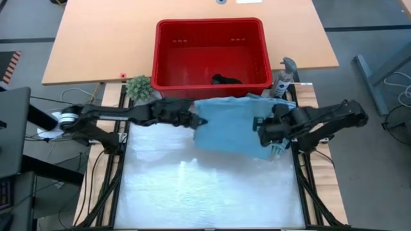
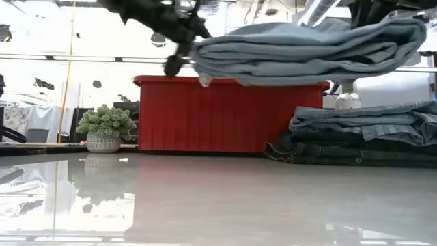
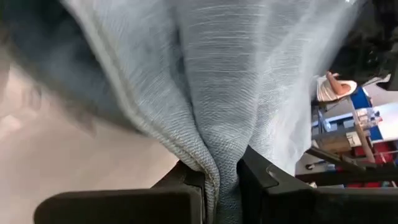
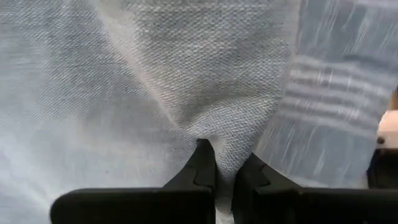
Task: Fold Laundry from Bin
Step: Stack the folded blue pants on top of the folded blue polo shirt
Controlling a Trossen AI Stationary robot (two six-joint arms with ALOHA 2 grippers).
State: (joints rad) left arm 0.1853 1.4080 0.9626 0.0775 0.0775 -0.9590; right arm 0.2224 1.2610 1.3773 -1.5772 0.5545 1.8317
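Note:
A folded light blue denim garment hangs in the air between my two grippers, just in front of the red bin. In the low view the denim garment sags clear of the table. My left gripper is shut on its left end, and my right gripper is shut on its right end. A black garment lies in the bin. At the table's right, a stack of folded laundry rests on the tabletop. A striped cloth shows beyond the right fingers. My left gripper pinches a bunched fold at the garment's left end between its two fingers, coming nearly level from the table's left. Several layers are gathered there. The garment is lifted clear. My right gripper pinches a pucker of denim at the garment's right end, slanting down from the right. The cloth hangs clear of the table.
A small potted plant stands left of the bin and a spray bottle to its right. The white work mat stretches toward the near edge.

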